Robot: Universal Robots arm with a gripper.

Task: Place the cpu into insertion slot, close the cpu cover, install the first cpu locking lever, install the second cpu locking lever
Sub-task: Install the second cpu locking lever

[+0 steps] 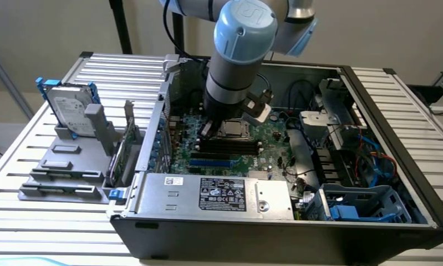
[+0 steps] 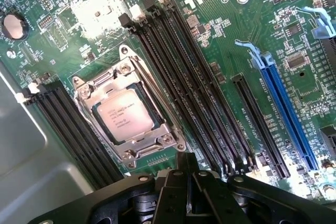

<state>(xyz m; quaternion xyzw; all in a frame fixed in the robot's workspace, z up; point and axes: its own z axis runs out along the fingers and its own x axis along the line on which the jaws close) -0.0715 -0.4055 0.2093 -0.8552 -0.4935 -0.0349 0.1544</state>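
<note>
With the cpu [image 2: 124, 116] already seated in the insertion slot [image 2: 137, 83] under the lowered cpu cover [image 2: 128, 115], I held my empty claw [image 2: 189, 174], fingers together, just beside the socket, judging a slow, square press best for the levers.

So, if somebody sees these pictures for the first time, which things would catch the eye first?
Probably the grey and pale blue robot arm reaching down into the open black computer case, over the green motherboard. In the wrist view, the silvery square cpu cover lies closed around the pale square cpu, between rows of long black memory slots; the shut black gripper hangs just beside it, holding nothing.
</note>
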